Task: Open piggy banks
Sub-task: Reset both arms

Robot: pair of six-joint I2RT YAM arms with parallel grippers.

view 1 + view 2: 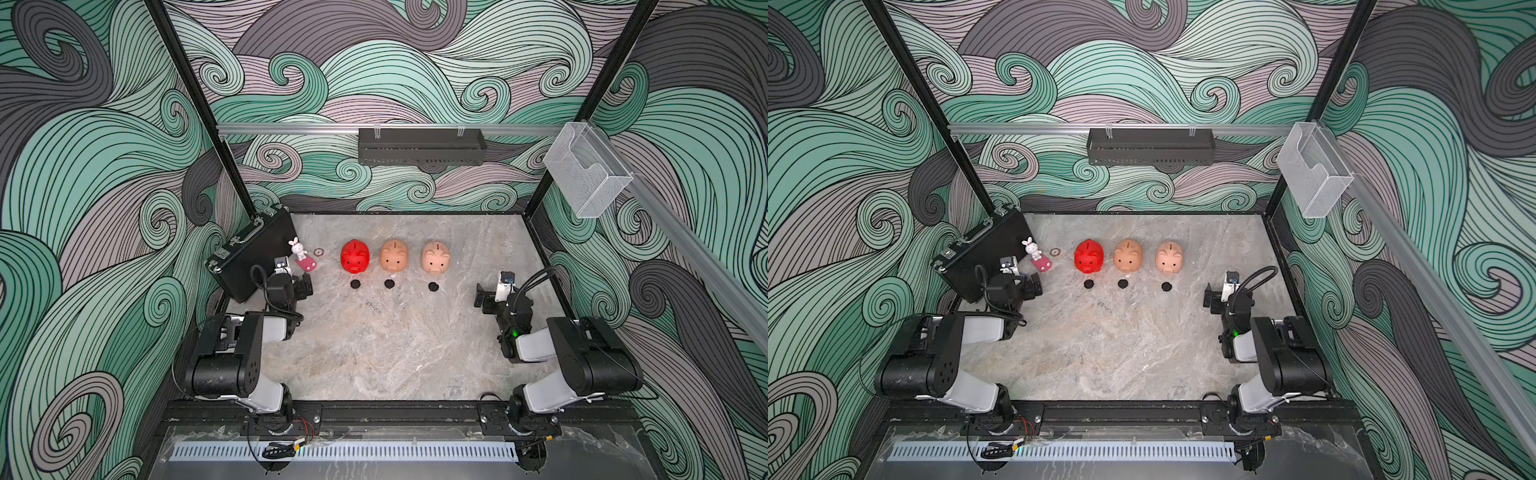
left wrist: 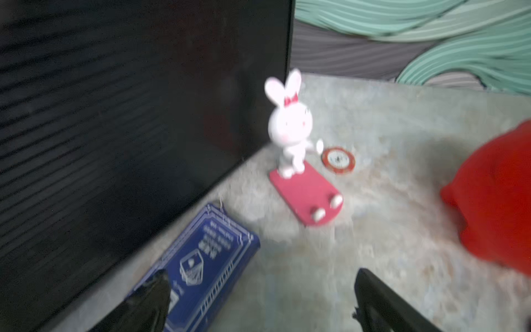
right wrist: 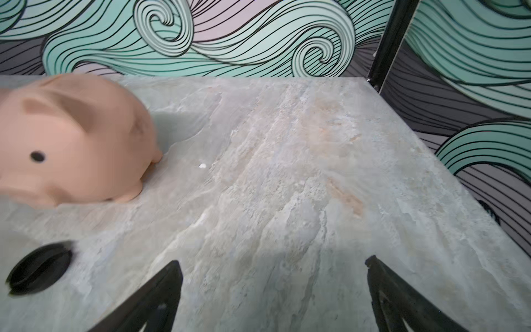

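Three piggy banks are lined up in a row towards the far edge of the table [image 1: 374, 353], upright and apart: a red piggy bank [image 1: 355, 256], a middle pink piggy bank [image 1: 393, 256] and an end pink piggy bank [image 1: 435, 257], and a black plug [image 1: 355, 284] is seen lying on the table just in front of each. The left pincer [image 2: 261, 299] is held wide open and empty near a black case [image 1: 253, 253] and a rabbit figurine [image 1: 300, 252] at the left edge. The right pincer [image 3: 274, 293] is likewise spread wide with nothing held, over bare table towards the right edge.

three piggy banks [image 1: 394, 257] abreast, plugs [image 1: 389, 284] in front
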